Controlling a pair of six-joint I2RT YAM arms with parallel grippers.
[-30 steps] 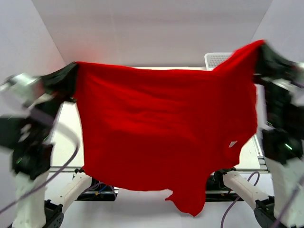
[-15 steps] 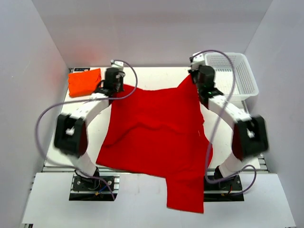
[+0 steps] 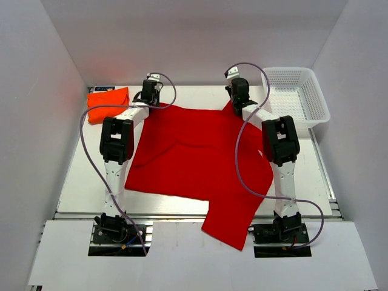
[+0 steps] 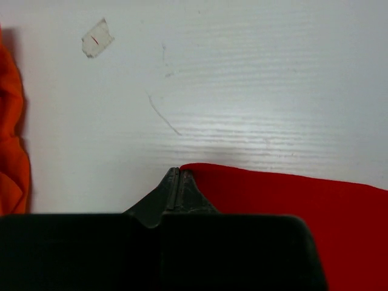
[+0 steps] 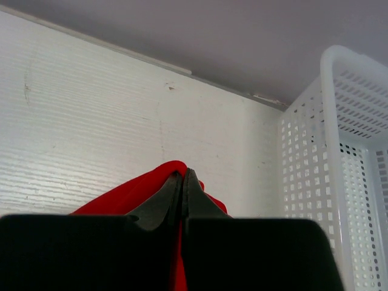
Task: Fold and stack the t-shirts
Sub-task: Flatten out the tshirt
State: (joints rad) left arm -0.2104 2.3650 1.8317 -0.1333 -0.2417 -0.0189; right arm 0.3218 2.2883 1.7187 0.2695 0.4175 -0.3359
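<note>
Bright red cotton short-sleeved t-shirt (image 3: 194,151): spread across the white desk (image 3: 91,176), one part hanging over the near edge. Its far corners are pinched in the closed jaws of the left gripper (image 4: 177,173) and right gripper (image 5: 183,176). Folded orange cotton t-shirt (image 3: 108,104): far left corner; white plastic mesh basket (image 3: 321,103): far right corner.

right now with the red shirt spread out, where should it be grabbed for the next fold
Likely the red shirt by its near corners: it lies flat, so only edges pinch. Come from the near side, from above; the flap overhanging the table edge is easiest.
</note>
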